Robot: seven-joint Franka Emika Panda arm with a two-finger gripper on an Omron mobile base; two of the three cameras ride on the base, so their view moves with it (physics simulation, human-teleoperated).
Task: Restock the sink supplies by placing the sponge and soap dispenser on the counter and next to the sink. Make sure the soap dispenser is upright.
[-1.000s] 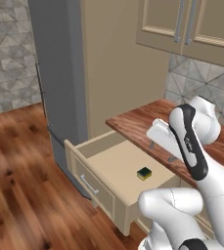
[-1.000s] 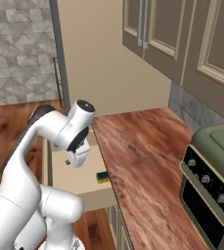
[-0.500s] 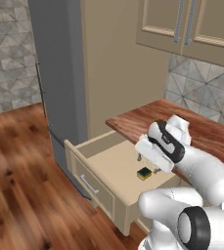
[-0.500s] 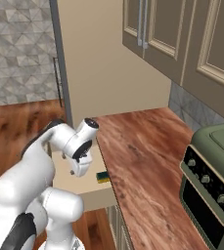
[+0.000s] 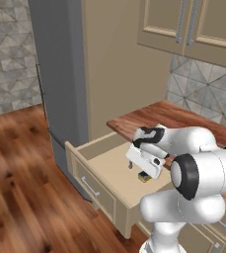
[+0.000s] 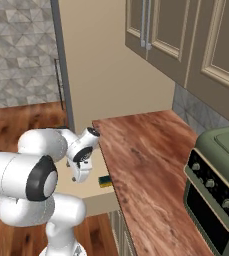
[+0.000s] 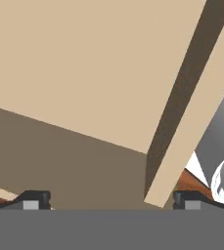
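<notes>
Gripper (image 5: 134, 164) released, jaws wide, low inside open drawer (image 5: 109, 174); sponge (image 5: 144, 177) just beside it, below bench (image 5: 183, 121) edge.

- The left base view looks from behind the arm, forward and down onto the open drawer (image 5: 112, 170) and the counter (image 5: 173, 118) to its right.
- The right base view looks along the counter (image 6: 146, 155) from the other side; both views share drawer and counter edge.
- The hand view sits very close inside the drawer (image 7: 84, 83), facing its beige floor and wall.
</notes>
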